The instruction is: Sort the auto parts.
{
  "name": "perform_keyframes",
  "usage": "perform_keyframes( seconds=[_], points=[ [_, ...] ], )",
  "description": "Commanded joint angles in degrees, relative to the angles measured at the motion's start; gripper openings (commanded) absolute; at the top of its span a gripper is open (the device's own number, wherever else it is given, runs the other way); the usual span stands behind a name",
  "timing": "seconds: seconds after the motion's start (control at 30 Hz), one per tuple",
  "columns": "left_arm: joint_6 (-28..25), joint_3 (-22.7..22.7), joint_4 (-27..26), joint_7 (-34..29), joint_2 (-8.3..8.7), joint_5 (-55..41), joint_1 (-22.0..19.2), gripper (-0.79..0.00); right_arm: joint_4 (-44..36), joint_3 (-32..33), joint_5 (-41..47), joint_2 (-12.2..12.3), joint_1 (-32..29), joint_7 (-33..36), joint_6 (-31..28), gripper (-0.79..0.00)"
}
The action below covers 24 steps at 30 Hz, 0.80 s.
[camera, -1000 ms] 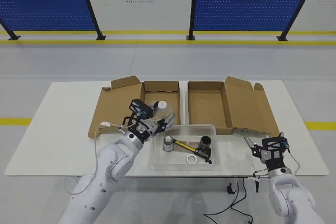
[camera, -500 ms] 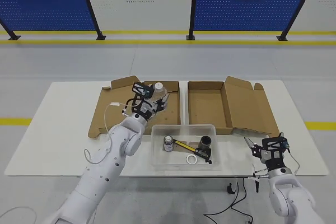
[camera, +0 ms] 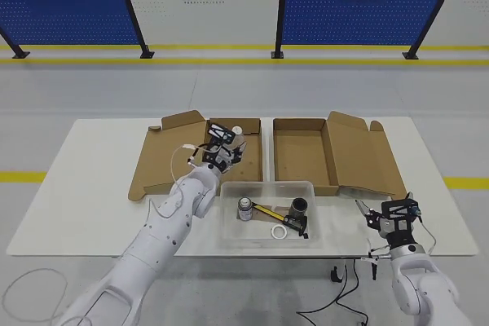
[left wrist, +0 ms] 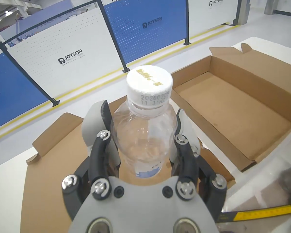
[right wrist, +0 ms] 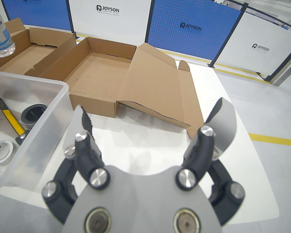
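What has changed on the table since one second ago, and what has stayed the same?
The left gripper, shut on the water bottle throughout, carried it away from the robot, from the near edge of the left cardboard box to farther over it. Nothing was let go. The right gripper stayed open and still, and the parts in the clear bin did not move.

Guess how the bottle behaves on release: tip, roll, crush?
Probably light: the bottle is clear thin plastic, though I can't tell its fill. Likely slippery and somewhat squashy, since the left gripper clamps its smooth round body. It is tall and narrow, so it could tip if stood up in the box, and roll once on its side.
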Motion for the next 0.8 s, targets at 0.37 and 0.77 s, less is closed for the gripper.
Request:
perform_keyframes(
  seconds=[0.37,0.77],
  points=[
    [-1.09,2.11,12.9,6.87,-2.93,-0.83,-4.2,-0.785,0.0,0.0,0.0,0.0,0.0,0.0,0.0,0.0],
    [-0.05,1.21,22.51,7.87,-5.16,-4.63,-8.29,-0.779,0.0,0.0,0.0,0.0,0.0,0.0,0.0,0.0]
  ],
)
